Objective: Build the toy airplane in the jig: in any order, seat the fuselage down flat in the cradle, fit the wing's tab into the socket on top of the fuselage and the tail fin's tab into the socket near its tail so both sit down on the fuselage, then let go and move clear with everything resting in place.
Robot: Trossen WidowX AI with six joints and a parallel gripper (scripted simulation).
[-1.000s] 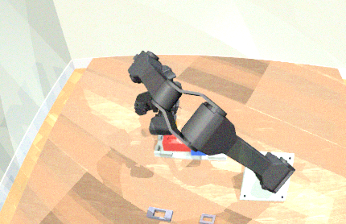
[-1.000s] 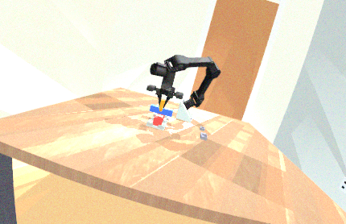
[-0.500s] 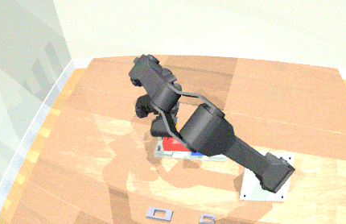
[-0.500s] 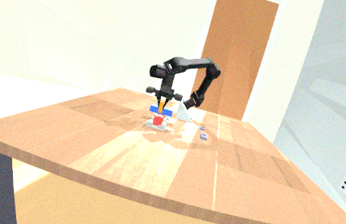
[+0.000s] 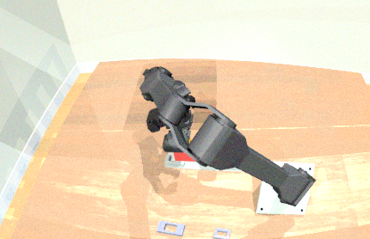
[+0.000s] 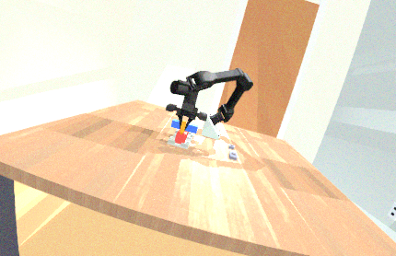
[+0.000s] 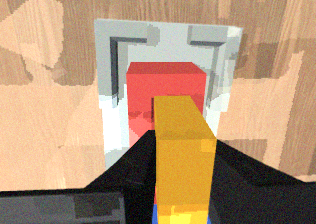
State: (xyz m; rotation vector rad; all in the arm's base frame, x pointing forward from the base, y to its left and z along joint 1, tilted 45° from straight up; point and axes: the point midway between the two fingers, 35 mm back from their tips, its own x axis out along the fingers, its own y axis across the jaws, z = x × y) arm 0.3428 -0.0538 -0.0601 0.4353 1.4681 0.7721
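Note:
The red fuselage (image 7: 150, 85) (image 6: 180, 137) (image 5: 182, 157) lies in the grey jig (image 7: 105, 45) (image 5: 171, 163). My gripper (image 7: 172, 137) (image 6: 183, 119) is shut on the yellow tail fin (image 7: 185, 165) (image 6: 182, 125) and holds it upright over the fuselage. The fin's lower end is at the socket near the fuselage's end; I cannot tell whether it is down in it. The blue wing (image 6: 194, 126) (image 7: 155, 217) lies across the fuselage just behind the fin. In the top view the arm hides the gripper and most of the parts.
Two small grey-blue frames (image 5: 170, 227) (image 5: 221, 233) (image 6: 232, 152) lie flat well in from the table's edge. The arm's white base plate (image 5: 268, 202) (image 6: 210, 130) sits beside the jig. A wall runs along the table's left side in the top view.

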